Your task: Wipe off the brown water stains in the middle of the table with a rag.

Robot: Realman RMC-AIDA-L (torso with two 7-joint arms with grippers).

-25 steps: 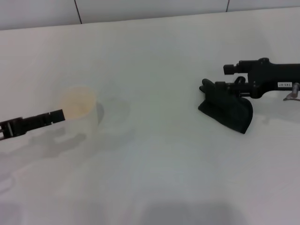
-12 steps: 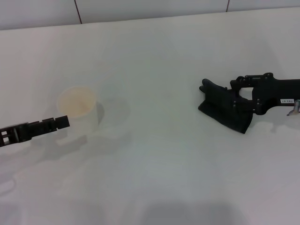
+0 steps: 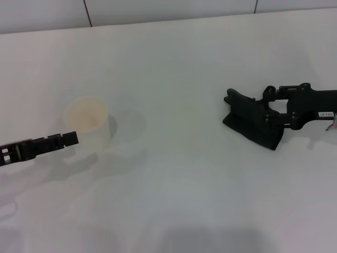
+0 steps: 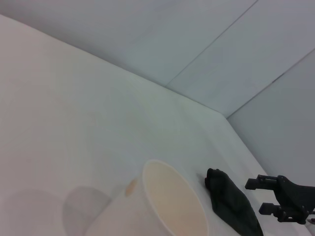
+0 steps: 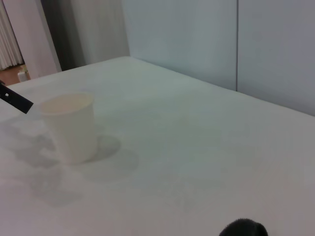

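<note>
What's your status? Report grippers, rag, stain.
Right gripper at the rag, rag on the table. Left gripper beside the white cup. Small brown mark on the cup's side, no stain seen on the table.

Head overhead; wrists low; all share cup [image 3: 88, 124].

White paper cup [image 3: 88, 125] upright, open mouth up — pale inside; grey tiled wall [image 3: 158, 9] behind.

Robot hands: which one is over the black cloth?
The right gripper, hovering just over the black rag. The left gripper is beside the white paper cup instead.
</note>
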